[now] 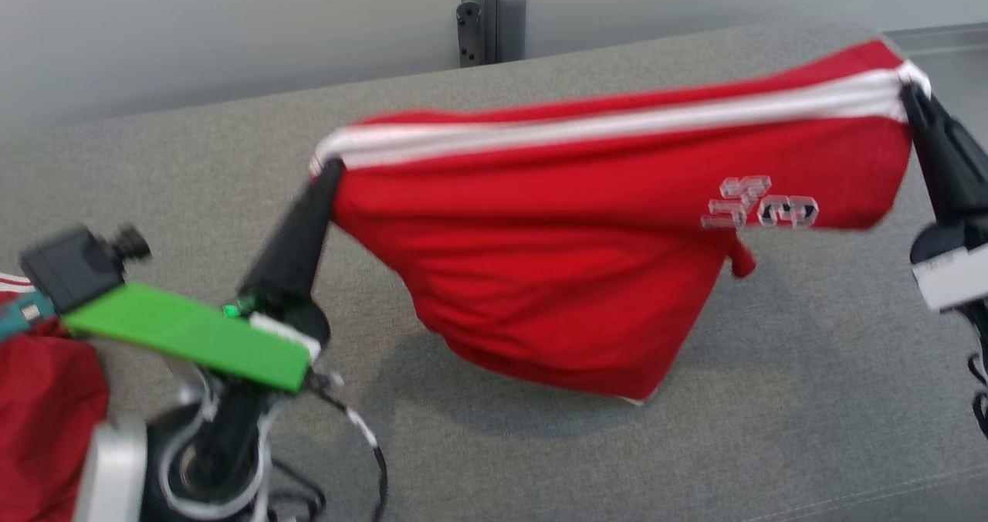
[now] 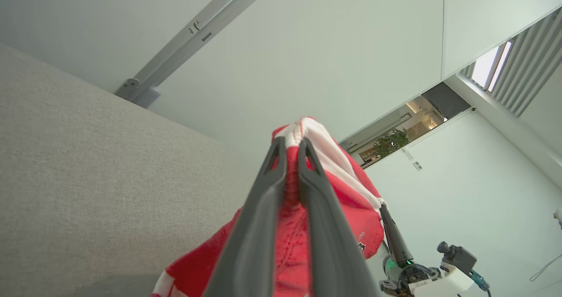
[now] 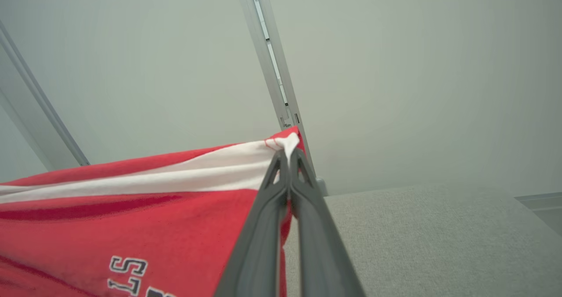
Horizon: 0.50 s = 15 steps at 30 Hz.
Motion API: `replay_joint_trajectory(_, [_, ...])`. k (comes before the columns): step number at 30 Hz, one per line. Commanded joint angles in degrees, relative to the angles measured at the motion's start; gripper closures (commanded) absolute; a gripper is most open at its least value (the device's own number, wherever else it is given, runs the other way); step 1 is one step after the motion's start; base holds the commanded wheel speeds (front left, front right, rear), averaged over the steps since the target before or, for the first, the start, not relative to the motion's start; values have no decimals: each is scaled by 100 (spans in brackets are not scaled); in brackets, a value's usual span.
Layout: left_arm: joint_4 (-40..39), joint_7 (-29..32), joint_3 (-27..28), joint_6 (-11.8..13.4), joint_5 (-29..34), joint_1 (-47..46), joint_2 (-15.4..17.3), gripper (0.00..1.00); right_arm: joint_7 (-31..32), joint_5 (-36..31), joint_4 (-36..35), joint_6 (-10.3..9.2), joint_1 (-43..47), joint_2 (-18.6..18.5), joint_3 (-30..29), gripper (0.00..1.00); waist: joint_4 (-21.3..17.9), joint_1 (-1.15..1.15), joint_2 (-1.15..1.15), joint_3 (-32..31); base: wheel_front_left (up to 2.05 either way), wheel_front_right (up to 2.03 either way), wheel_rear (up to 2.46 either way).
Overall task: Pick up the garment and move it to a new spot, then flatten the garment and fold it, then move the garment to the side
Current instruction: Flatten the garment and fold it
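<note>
Garment (image 1: 587,275) aloft — corners pinched in left pincer (image 1: 328,171) and right pincer (image 1: 909,94) — head view: second red cloth (image 1: 46,422)

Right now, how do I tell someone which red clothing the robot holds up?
Find the big grey surface. Over its middle the garment hangs stretched between the left gripper and right gripper, each shut on a top corner. Unlike the other red cloth lying at the near left, it is held up and shows white stripes on top and white letters.
</note>
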Motion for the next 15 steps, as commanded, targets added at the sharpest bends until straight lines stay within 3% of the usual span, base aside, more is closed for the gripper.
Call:
replay_joint_trajectory(1, [311,6,158,2,218,-691,160,100,47,-25,185,-9,-531,51,84,100,212,0,0,810,0,0,0])
replay_joint_trajectory(6, [1791,125,113,-207,682,-2949,442,100,145,-462,1119,-7,-2575,115,677,100,247,0,0,1607,0,0,0])
replay_joint_trajectory(8, [2526,20,35,-387,930,-3913,453,100,-1,-641,1706,-6,-3514,338,909,100,233,0,0,1872,0,0,0])
replay_joint_trajectory(13, [4193,-844,194,-793,1317,-5899,348,100,-1027,-1211,3114,-3,-5573,915,948,100,135,0,0,2378,0,0,0])
replay_joint_trajectory(15, [4675,-1411,252,-1087,1510,-6576,323,100,-1589,-1354,3606,-8,-6276,1149,749,100,111,0,0,2572,0,0,0])
